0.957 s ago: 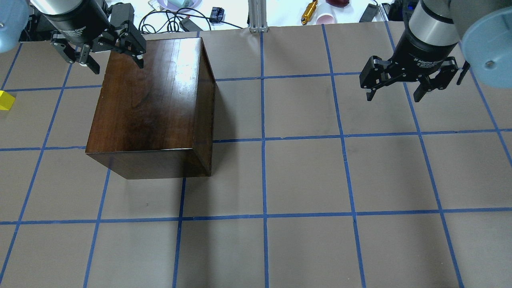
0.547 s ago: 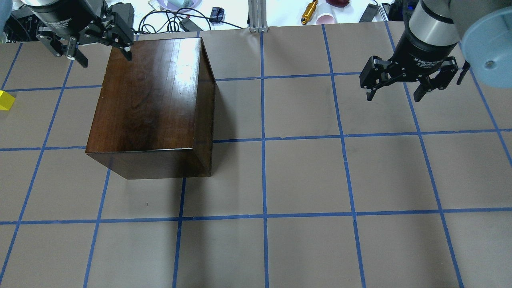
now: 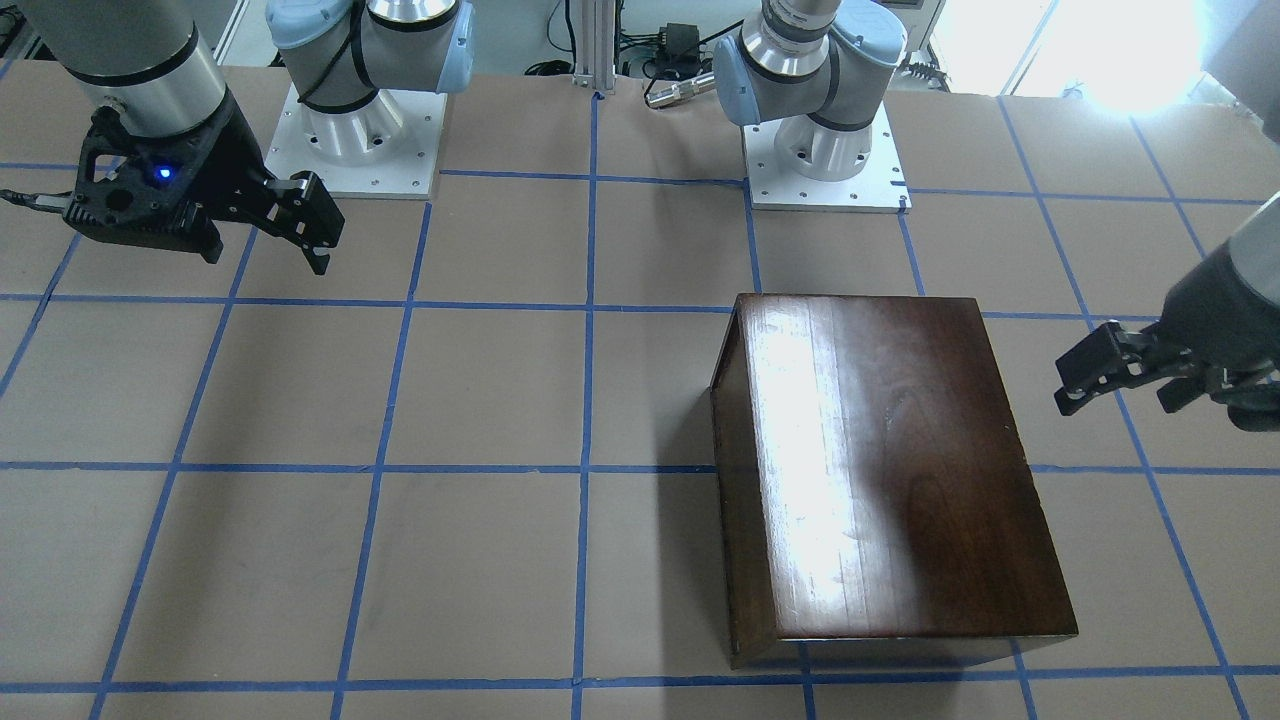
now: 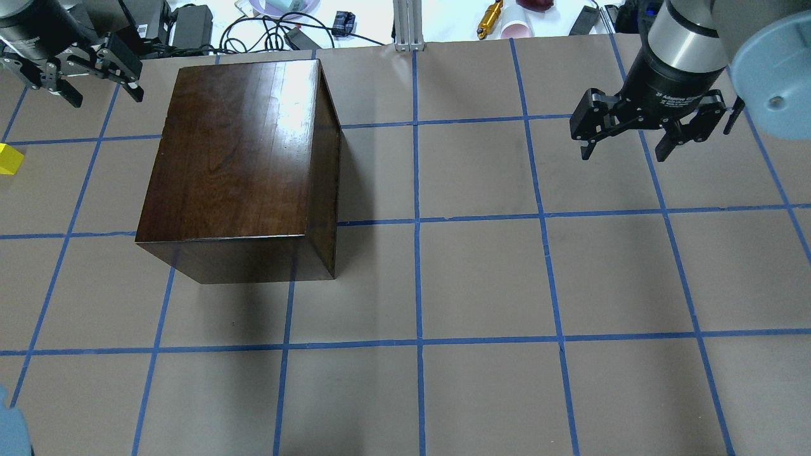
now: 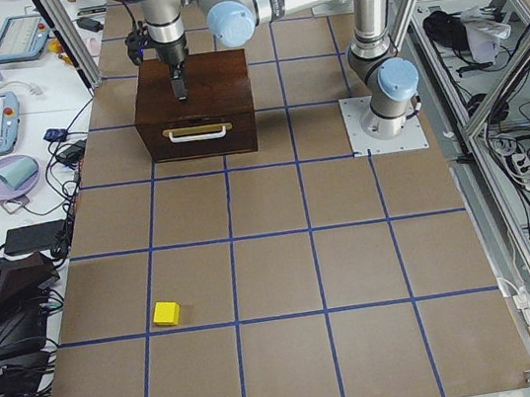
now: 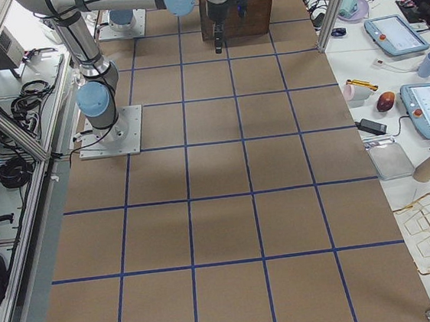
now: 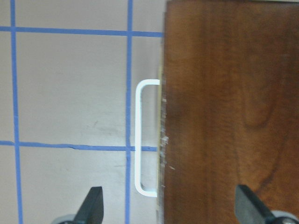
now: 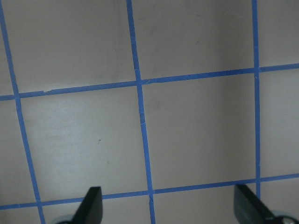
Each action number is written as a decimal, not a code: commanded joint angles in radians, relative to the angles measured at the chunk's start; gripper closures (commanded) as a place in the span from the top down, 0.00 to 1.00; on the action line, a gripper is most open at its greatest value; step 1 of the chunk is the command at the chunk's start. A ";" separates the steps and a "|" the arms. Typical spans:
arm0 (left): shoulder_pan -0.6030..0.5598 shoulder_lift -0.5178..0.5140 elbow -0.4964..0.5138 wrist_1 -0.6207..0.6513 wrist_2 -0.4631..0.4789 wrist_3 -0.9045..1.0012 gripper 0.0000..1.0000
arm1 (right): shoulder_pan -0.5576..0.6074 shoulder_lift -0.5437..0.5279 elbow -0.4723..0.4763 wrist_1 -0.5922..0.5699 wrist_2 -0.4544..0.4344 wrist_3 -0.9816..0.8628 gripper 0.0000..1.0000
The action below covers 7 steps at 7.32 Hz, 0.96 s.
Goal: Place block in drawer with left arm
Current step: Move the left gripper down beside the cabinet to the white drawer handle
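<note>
The box [image 4: 241, 152] at the upper left was dark wood with visible grain, lacquered to a high gloss that threw a white glare off its top. Its handle [image 7: 139, 140] looked smooth and pale. The tabletop [image 4: 481, 278] was matt brown, paper-like, crossed by blue tape [image 4: 416, 190]. The block [image 5: 166, 313] was plain, even yellow. The right arm [image 4: 681, 38] had a satin, silvery metal sleeve.

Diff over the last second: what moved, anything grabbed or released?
The left gripper slid toward the robot's left. It came off the far corner of the box and is now over its drawer-front edge, half over bare table. It stayed open and took hold of nothing. Unchanged: the right gripper is open and has not moved, the block sits on the table, and the drawer is shut.
</note>
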<state>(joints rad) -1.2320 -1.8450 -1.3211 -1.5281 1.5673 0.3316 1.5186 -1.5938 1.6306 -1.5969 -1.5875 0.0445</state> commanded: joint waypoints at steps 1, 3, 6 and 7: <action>0.075 -0.095 0.011 0.053 -0.004 0.154 1.00 | 0.000 0.000 0.000 0.000 0.001 0.000 1.00; 0.086 -0.155 0.000 0.095 -0.019 0.219 1.00 | 0.000 0.000 0.000 0.000 0.000 0.000 1.00; 0.163 -0.164 -0.050 0.082 -0.156 0.358 1.00 | 0.000 0.000 0.000 0.000 0.001 0.000 1.00; 0.163 -0.169 -0.076 0.082 -0.240 0.359 1.00 | 0.000 0.000 0.000 0.000 0.000 0.000 1.00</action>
<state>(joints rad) -1.0820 -2.0092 -1.3649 -1.4453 1.4067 0.6675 1.5186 -1.5938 1.6306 -1.5969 -1.5870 0.0445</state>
